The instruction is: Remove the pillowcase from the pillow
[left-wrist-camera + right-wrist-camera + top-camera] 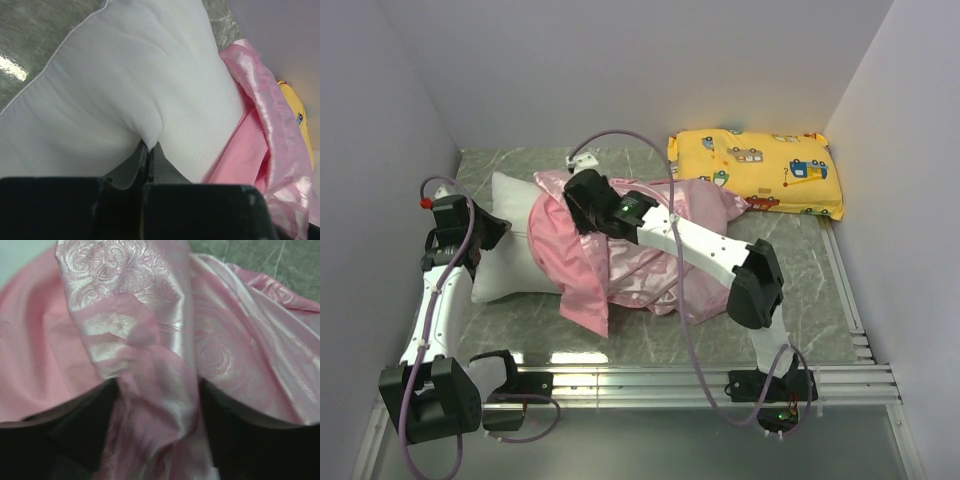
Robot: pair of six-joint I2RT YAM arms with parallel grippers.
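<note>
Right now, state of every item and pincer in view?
Pillowcase: bunched, partway off, covering pillow's right end.
Pillow: left half bare, lying on table.
Yellow pillow: flat, back right.
Left pincer: shut on pillow's cloth.
Right pincer: open, pillowcase fold in its gap.

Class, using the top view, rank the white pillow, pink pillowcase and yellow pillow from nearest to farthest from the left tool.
1. white pillow, pinched by the left tool, left side.
2. pink pillowcase, centre.
3. yellow pillow, far right.
</note>
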